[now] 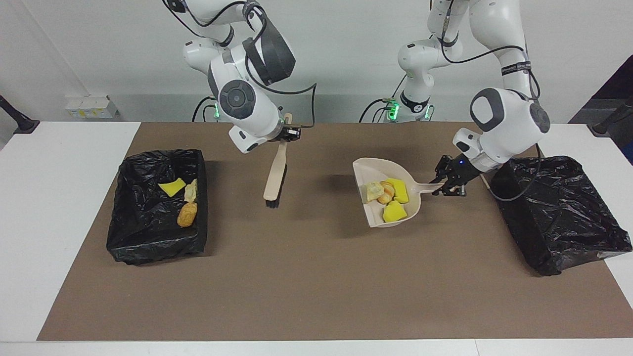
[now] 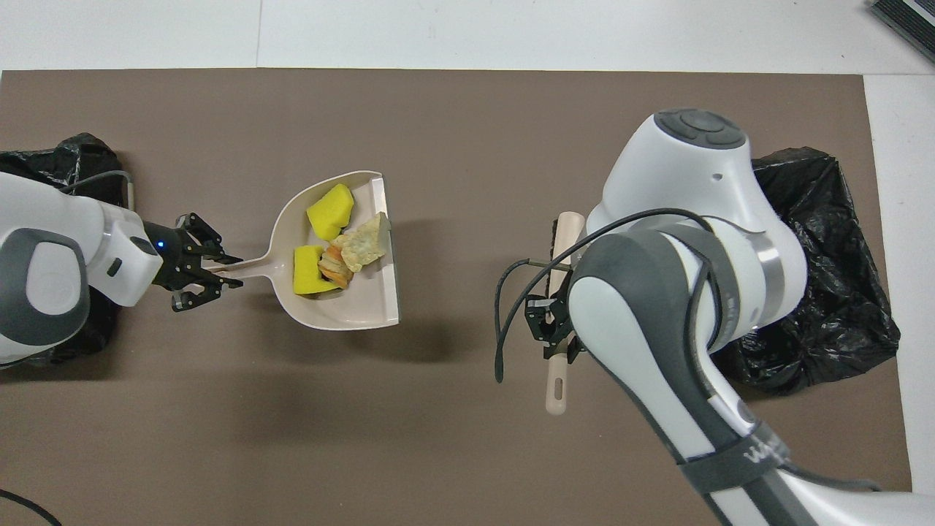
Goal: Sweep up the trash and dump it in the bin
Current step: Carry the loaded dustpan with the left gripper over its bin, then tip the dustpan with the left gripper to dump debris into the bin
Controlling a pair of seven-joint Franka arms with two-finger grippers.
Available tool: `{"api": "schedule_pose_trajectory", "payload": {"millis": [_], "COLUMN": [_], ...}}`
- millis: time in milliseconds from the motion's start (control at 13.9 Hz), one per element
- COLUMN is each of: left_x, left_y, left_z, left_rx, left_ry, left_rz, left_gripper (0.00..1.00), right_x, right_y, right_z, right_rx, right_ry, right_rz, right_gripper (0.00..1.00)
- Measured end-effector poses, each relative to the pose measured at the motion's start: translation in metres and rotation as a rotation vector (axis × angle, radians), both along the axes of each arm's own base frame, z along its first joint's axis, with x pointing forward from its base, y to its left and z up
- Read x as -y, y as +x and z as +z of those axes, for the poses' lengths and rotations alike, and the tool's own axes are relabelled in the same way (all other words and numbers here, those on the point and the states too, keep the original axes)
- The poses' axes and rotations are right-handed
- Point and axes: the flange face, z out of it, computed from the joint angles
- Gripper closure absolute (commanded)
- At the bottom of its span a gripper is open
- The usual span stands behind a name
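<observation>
A beige dustpan (image 1: 368, 170) (image 2: 358, 307) hangs a little above the brown mat, and my left gripper (image 1: 441, 186) (image 2: 219, 267) is shut on its handle. In the pan lie several pieces of trash: two yellow sponge chunks (image 1: 394, 211) (image 2: 330, 210), a pale beige lump (image 1: 373, 190) (image 2: 363, 241) and an orange-brown lump (image 1: 385, 194) (image 2: 334, 269). It is close to the black-lined bin (image 1: 559, 212) (image 2: 80, 157) at the left arm's end. My right gripper (image 1: 288, 132) (image 2: 556, 337) is shut on the handle of the brush (image 1: 276, 173) (image 2: 556, 380), bristles hanging down over the mat.
A second black-lined bin (image 1: 148, 163) (image 2: 825, 292) at the right arm's end holds a yellow chunk (image 1: 171, 187), a beige lump (image 1: 191, 190) and a brown lump (image 1: 187, 214). In the overhead view the right arm covers much of that bin.
</observation>
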Motion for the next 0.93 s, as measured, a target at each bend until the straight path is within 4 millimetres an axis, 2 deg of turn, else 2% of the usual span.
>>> {"api": "schedule_pose_trajectory", "payload": {"millis": [287, 431, 718, 933], "left_x": [-0.041, -0.059, -0.114, -0.161], "left_y": [0.012, 0.015, 0.015, 0.011], "left_z": [0.044, 0.06, 0.073, 0.08], "left_rx": [-0.01, -0.006, -0.018, -0.034], "left_ry": [0.02, 0.051, 0.117, 0.144], "left_rz": [-0.009, -0.009, 0.033, 0.094], "left_gripper": [1.0, 1.0, 1.0, 1.0], "right_x": [-0.061, -0.102, -0.186, -0.221], "right_y": [-0.026, -0.044, -0.094, -0.131], "right_z": [-0.02, -0.03, -0.057, -0.079], "right_rx": [0.021, 0.03, 0.06, 0.046], "right_ry": [-0.002, 0.024, 0.044, 0.03], "right_rz": [0.035, 0.052, 0.08, 0.139], "right_gripper": [1.0, 1.0, 1.0, 1.0]}}
